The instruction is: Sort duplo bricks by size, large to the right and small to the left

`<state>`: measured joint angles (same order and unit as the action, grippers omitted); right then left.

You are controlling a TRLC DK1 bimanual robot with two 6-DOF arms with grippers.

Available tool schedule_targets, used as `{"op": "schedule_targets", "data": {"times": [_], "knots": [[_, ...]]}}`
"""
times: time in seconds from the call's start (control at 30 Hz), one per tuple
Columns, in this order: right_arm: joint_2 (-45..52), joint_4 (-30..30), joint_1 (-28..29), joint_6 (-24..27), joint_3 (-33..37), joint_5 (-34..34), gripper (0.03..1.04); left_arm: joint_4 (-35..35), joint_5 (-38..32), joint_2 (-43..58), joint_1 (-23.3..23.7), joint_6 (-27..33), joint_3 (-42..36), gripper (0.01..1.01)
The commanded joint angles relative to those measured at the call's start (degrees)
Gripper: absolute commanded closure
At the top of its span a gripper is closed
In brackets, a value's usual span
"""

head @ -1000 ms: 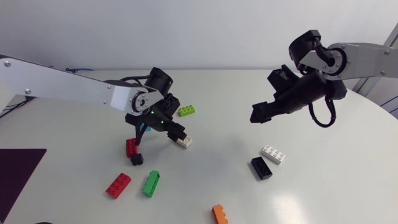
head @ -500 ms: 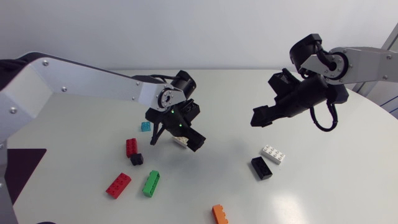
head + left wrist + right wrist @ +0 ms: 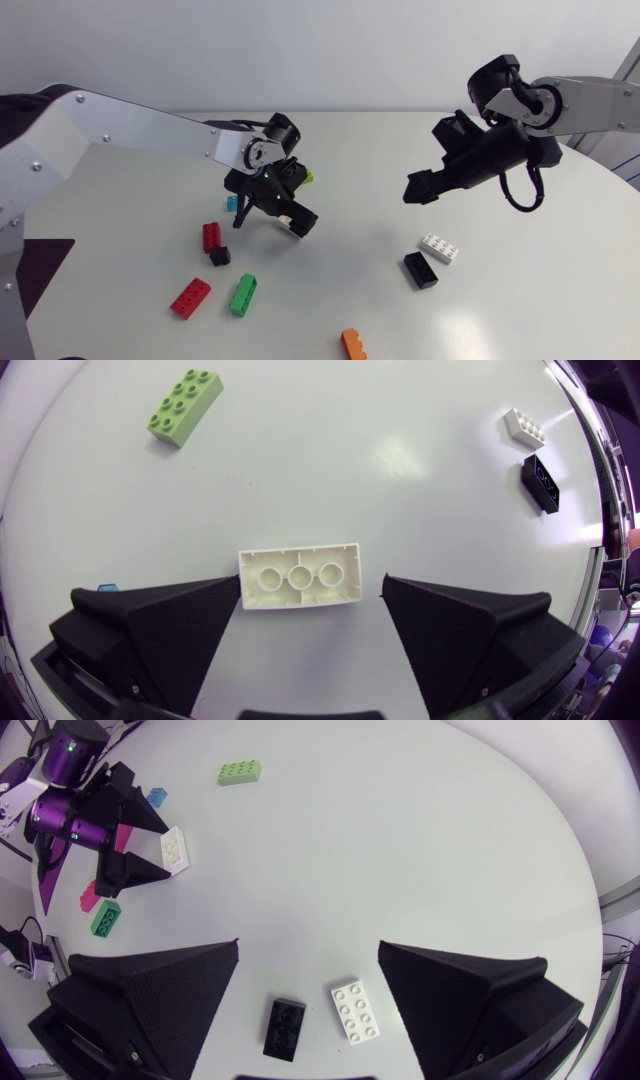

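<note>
A glossy white rectangular plastic brick (image 3: 300, 575), three round tubes of its hollow underside showing, lies mid-counter (image 3: 360, 300) between the open left jaws: one matte wedge finger (image 3: 170, 630) touches its end, the other stands apart. The right jaws hang wide open above the counter's right side

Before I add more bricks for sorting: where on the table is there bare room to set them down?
Widest bare patch: mid-table, between the white brick at the left gripper and the long black brick with the second white brick. Also bare: right of those two. Crowded: front left, around the long red brick, black cube and green brick.
</note>
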<state>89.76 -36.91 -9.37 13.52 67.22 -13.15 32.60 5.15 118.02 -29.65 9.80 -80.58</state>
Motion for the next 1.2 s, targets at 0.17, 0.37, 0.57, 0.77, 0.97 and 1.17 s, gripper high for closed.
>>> {"op": "schedule_targets", "data": {"times": [0.17,0.37,0.57,0.77,0.97,1.17], "knots": [[-0.6,1.0,0.1,0.9,-2.7,-0.3,0.06,0.0,-0.8,4.7,-0.2,-0.8,-2.8,0.041],[-0.4,1.6,0.3,0.9,-3.1,-0.3,0.06,-0.5,-1.0,4.9,-0.2,-0.7,-3.4,0.257],[-0.5,1.7,0.3,0.8,-3.5,-0.4,0.06,-1.8,-1.1,6.0,-0.2,-1.0,-3.1,0.689],[-0.6,1.7,1.1,0.9,-3.6,-0.6,0.06,-3.3,-1.5,3.0,0.3,-0.5,-1.8,0.713],[-0.6,2.1,1.2,0.9,-4.4,-0.7,0.06,-3.9,-3.3,2.4,3.9,-1.8,-6.7,0.711],[-0.3,2.5,1.2,0.9,-4.3,-0.7,0.06,-3.9,-3.2,2.5,3.4,-1.9,-8.0,0.711]]}}
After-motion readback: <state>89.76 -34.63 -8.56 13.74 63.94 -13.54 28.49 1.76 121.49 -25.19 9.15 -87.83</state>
